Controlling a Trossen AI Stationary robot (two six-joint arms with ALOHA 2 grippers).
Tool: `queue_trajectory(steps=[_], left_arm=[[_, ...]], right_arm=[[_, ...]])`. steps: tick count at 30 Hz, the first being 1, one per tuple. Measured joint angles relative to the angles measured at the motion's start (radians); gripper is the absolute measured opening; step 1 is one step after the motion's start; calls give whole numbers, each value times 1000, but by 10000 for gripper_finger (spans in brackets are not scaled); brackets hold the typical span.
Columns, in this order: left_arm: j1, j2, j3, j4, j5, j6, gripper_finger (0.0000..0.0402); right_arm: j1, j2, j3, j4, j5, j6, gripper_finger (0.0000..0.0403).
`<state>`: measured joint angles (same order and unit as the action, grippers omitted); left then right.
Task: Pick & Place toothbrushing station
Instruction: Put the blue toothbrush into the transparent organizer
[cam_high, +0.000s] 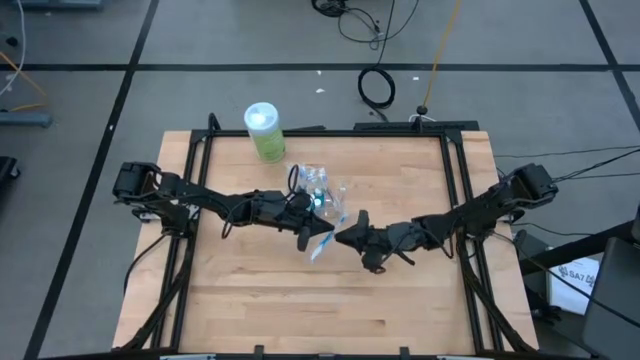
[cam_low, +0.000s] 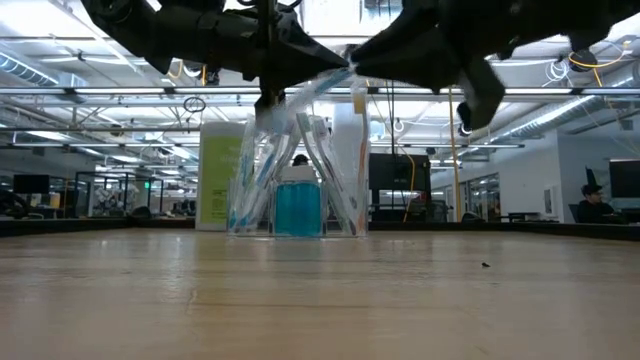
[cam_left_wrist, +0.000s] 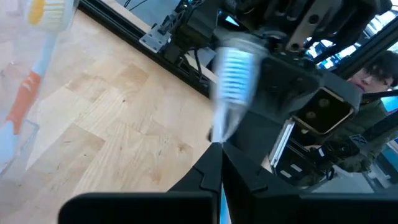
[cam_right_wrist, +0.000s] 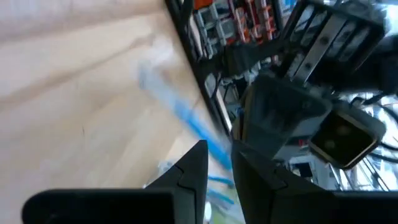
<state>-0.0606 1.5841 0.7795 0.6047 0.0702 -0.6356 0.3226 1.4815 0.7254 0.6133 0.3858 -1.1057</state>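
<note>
The pale wooden counter (cam_high: 300, 300) carries a green canister with a white lid (cam_high: 265, 130) at its far edge and, near it, a clear holder of toothbrushes (cam_high: 318, 190).

My overhead view was evenly lit, with soft shadows under the arms on the table (cam_high: 300, 300). At table height, ceiling strips glared and the near wood lay out of focus. The right wrist feed was smeared; in the left, only the toothbrush (cam_left_wrist: 235, 74) head was blurred.

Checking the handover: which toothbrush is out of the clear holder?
The blue-and-white toothbrush pinched in the shut left gripper, beside the right gripper; the others stand in the clear holder.
</note>
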Motion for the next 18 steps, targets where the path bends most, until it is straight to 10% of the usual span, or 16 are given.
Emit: queue_trajectory(steps=[18], left_arm=[[1,0,0,97,-22,73,4]], right_arm=[[38,-536,-223,-102,59,730,64]])
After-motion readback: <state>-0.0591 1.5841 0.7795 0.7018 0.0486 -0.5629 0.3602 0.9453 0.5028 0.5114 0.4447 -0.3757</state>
